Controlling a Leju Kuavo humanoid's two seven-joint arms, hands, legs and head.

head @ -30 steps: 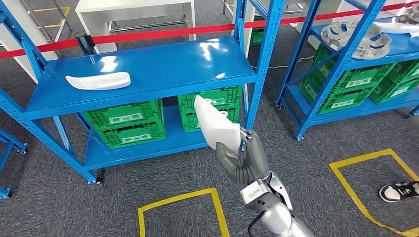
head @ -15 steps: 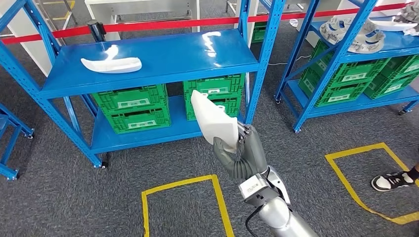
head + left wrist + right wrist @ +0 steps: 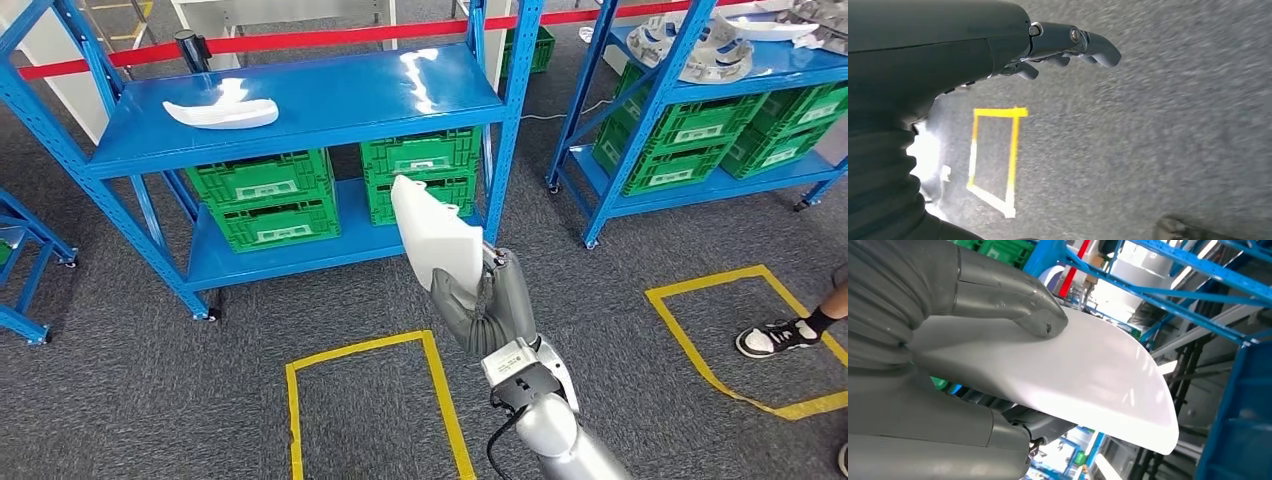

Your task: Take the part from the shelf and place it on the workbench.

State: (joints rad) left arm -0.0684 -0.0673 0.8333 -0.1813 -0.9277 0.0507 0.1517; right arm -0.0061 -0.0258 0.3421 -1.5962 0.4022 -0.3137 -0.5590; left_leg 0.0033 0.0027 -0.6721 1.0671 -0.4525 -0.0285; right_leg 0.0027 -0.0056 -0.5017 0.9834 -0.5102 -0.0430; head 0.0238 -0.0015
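- The right hand (image 3: 487, 300) grips a smooth white part (image 3: 435, 240), a thin, gently curved panel with rounded corners, holding it up in the air in front of the blue shelf (image 3: 290, 110).
- In the right wrist view the thick grey thumb (image 3: 1013, 302) presses on the glossy upper face of the part (image 3: 1073, 375), while darker fingers (image 3: 1038, 422) close under its edge.
- The left hand (image 3: 1068, 47) hangs over the speckled grey carpet (image 3: 1148, 140), its dark fingers slightly curled and apart, holding nothing.
- A second white part (image 3: 222, 110), long and curved, lies on the shiny blue metal top level of the shelf.
- Ribbed green plastic crates (image 3: 262, 198) sit stacked on the lower level.
- Yellow tape (image 3: 365, 350) marks a rectangle on the carpet.
- A person's shoe (image 3: 770, 338), black and white, stands inside another taped outline to the right.
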